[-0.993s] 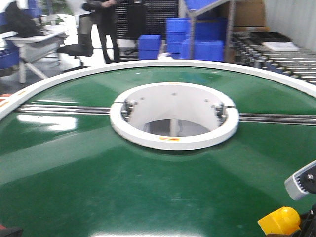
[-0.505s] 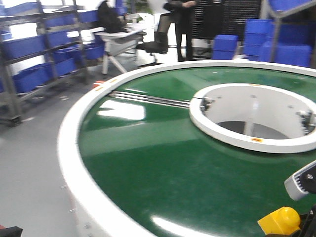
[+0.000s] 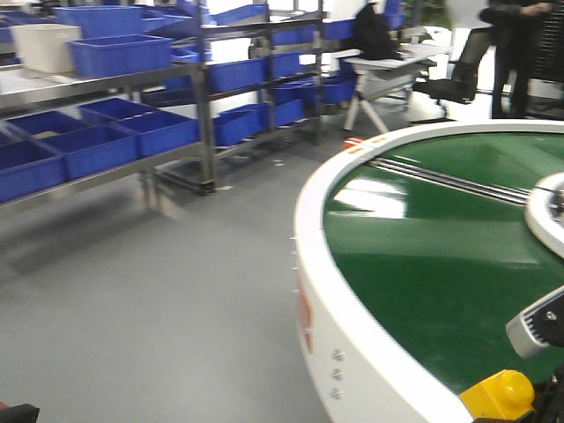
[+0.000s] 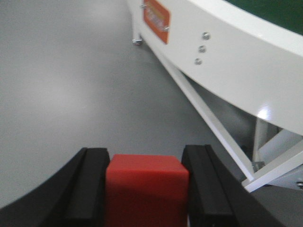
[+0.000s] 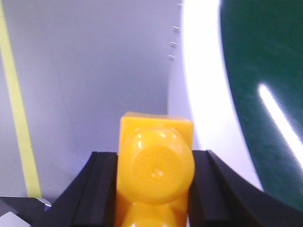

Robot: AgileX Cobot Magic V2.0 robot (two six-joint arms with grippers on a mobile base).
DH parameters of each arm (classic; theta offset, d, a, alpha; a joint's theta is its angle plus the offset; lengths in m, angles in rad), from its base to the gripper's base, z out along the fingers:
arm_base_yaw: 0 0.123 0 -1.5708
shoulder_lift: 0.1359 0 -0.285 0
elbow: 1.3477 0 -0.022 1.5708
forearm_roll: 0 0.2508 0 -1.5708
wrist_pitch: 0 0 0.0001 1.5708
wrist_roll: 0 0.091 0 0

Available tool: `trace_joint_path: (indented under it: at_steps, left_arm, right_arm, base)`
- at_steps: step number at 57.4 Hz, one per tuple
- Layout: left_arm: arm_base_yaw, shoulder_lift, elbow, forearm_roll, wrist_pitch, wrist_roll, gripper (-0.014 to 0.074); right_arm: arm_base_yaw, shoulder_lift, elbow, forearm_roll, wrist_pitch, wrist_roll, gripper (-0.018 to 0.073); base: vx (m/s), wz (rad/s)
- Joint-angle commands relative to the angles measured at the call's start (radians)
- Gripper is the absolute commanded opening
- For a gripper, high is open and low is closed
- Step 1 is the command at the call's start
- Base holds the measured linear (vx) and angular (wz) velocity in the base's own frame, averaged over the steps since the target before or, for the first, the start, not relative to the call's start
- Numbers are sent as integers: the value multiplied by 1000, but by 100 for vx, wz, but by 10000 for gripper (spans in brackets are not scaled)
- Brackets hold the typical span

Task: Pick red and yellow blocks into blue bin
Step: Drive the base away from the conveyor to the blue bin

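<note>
My left gripper [image 4: 147,156] is shut on the red block [image 4: 147,189], a plain cube held above grey floor beside the table's white skirt. The yellow block [image 5: 156,170], a studded brick, sits clamped between the black fingers of my right gripper [image 5: 154,158], which is shut on it. The same yellow block [image 3: 498,394] shows at the bottom right of the front view, over the table's rim. Several blue bins [image 3: 119,53] stand on metal shelves at the left. I cannot tell which of them is the blue bin.
The round green table [image 3: 441,256] with its white rim [image 3: 308,256] fills the right. Metal shelving [image 3: 207,132] and a beige tub [image 3: 44,44] stand left, across grey floor [image 3: 159,308]. A person [image 3: 520,53] and chair are far back. White table struts [image 4: 213,127] slope down.
The front view has swung left, from the table's white centre ring to the table's edge, the floor and the shelves. Both blocks stay held in the grippers.
</note>
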State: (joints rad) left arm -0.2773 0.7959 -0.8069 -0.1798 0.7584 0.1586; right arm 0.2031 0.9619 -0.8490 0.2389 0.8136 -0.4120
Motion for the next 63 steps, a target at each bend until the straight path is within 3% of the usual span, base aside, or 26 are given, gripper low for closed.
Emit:
trace_joint_path:
  at_steps: [1,29,63]
  left_arm:
    - [-7,-9,-28,-17,-64,-3,270]
    - [-7,-20,-28,-17,-62,-3,270]
    - [-7,-22,-28,-17,-61,-3,270]
  right_arm:
    - [-3,-13,-28,9,-56,-5,259]
    - [-3,-13,-28,7,-46,-5,259]
    - [-3,-13,-28,5,15,-5,259]
  base:
    - [-13,61]
    - [-4,40]
    - [21,34]
